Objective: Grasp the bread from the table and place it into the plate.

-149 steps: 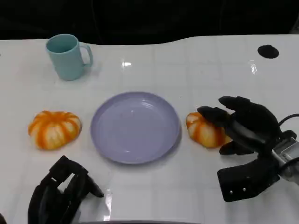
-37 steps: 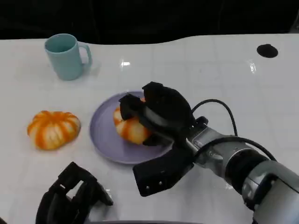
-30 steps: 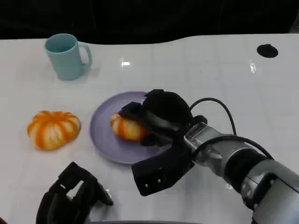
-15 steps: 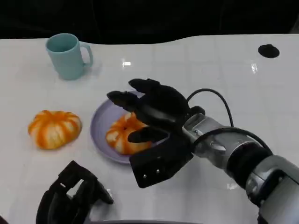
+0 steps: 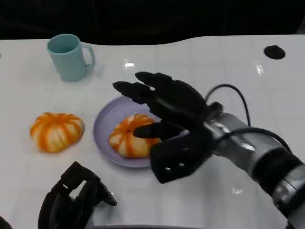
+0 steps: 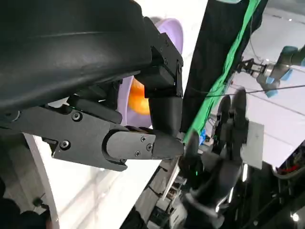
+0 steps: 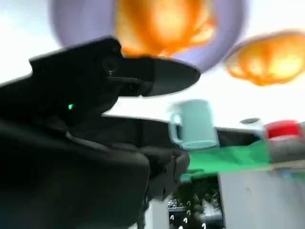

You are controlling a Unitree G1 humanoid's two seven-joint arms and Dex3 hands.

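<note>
An orange, white-striped pumpkin-shaped bread (image 5: 125,141) lies inside the lilac plate (image 5: 106,125), toward its near side. My right hand (image 5: 167,106) hovers over the plate's right half with its fingers spread and nothing in them; its thumb points at the bread without gripping it. The right wrist view shows the same bread (image 7: 162,24) on the plate (image 7: 71,19) beyond the fingers (image 7: 162,76). A second, similar bread (image 5: 56,131) sits on the table left of the plate. My left hand (image 5: 71,201) hovers at the near left edge with its fingers curled in on nothing.
A teal mug (image 5: 69,57) stands at the back left of the white table. A black round spot (image 5: 275,52) marks the far right. My right forearm and its cable (image 5: 238,102) stretch across the near right.
My right hand carried the bread from right of the plate into it, then let go and spread its fingers, drawing back to the right. The left hand has stayed in place.
</note>
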